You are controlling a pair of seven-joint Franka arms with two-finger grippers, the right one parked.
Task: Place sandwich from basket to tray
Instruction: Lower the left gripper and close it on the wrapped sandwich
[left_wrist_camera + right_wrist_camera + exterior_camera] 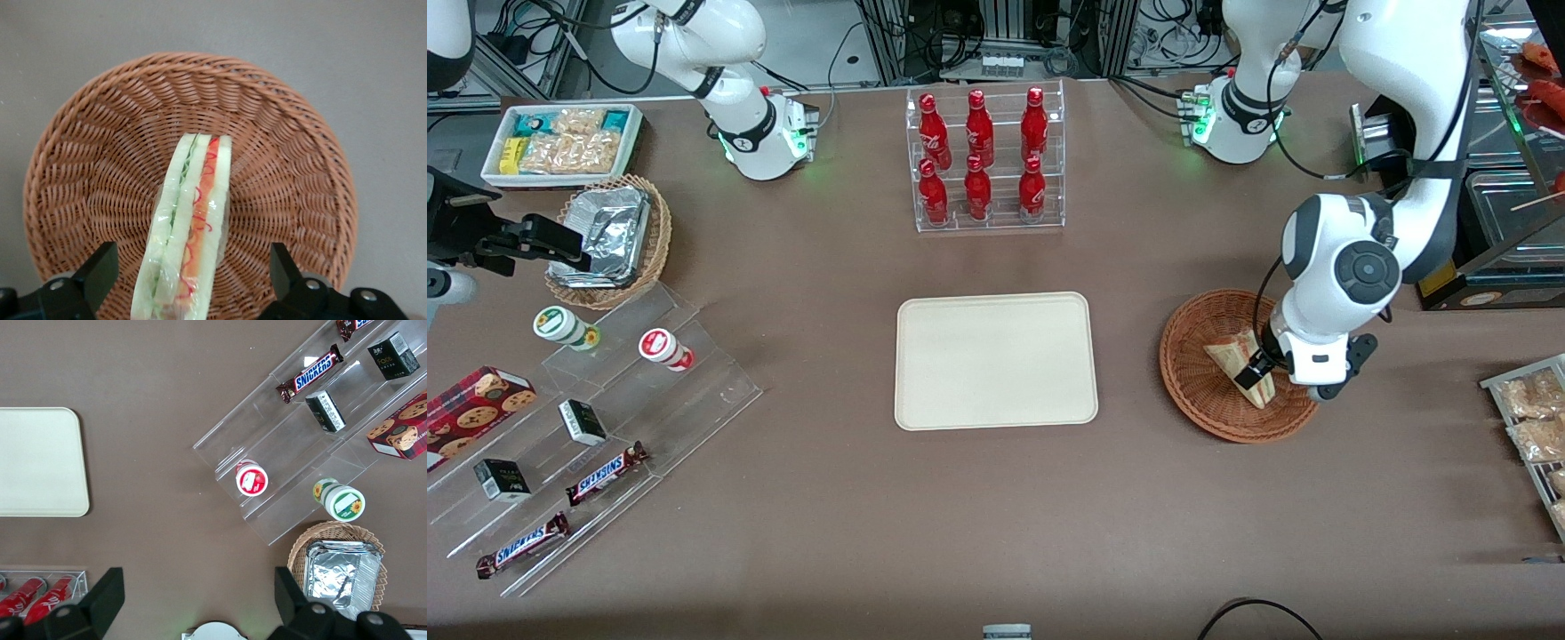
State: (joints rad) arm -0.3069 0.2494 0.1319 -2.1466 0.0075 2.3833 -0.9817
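The sandwich (1230, 354), a plastic-wrapped wedge of pale bread with red-orange and green filling, stands on its edge in the reddish-brown wicker basket (1193, 396) toward the working arm's end of the table. The left wrist view shows its cut edge (190, 220) against the basket's weave (87, 167). My gripper (1258, 369) is above the basket and open. Its two black fingers (100, 273) are over the sandwich with a gap on each side. The cream-beige tray (996, 360) lies flat at the table's middle with nothing on it; it also shows in the right wrist view (40, 460).
A clear rack of red bottles (983, 160) stands farther from the front camera than the tray. Toward the parked arm's end are a tan basket of foil containers (609, 240), a white bin of snacks (560, 142) and clear steps with snack items (605, 427). Snack packets (1529, 418) lie near the basket.
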